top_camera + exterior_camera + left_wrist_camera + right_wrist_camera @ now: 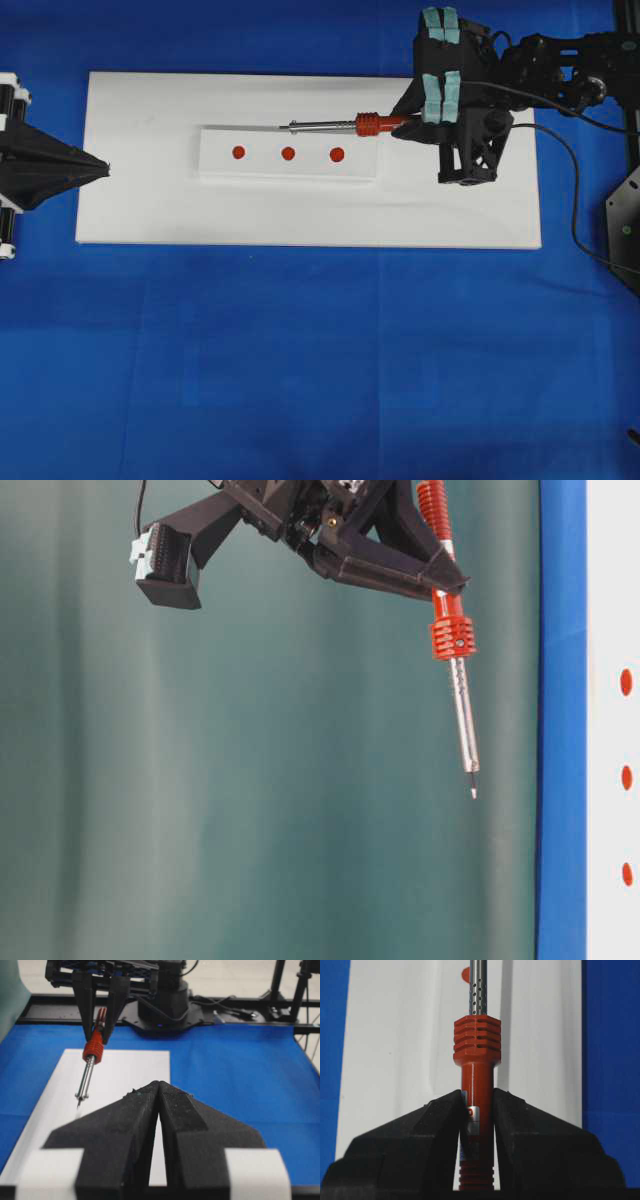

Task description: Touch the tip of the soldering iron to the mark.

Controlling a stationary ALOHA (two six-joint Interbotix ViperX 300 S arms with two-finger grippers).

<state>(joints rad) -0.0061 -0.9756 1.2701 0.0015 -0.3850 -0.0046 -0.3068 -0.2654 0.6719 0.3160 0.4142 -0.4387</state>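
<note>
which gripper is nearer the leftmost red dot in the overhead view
Left. The left gripper sits shut at the white board's left end, level with that red dot. The right gripper, shut on the soldering iron, is farther off, past the other two dots.

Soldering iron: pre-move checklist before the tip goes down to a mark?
1. Grip: right gripper shut on the soldering iron handle, below the ribbed collar: ok.
2. Tip clear of the surface: table-level view shows it in the air, not touching: ok.
3. Marks visible: three red dots on the white strip, unobstructed: ok.
4. Tip over a mark: overhead view shows the shaft along the strip's far edge, off the dots: not ok.
5. Left gripper shut, parked at the board's left edge, away from the iron: ok.
6. Target dot: cannot tell.
</note>
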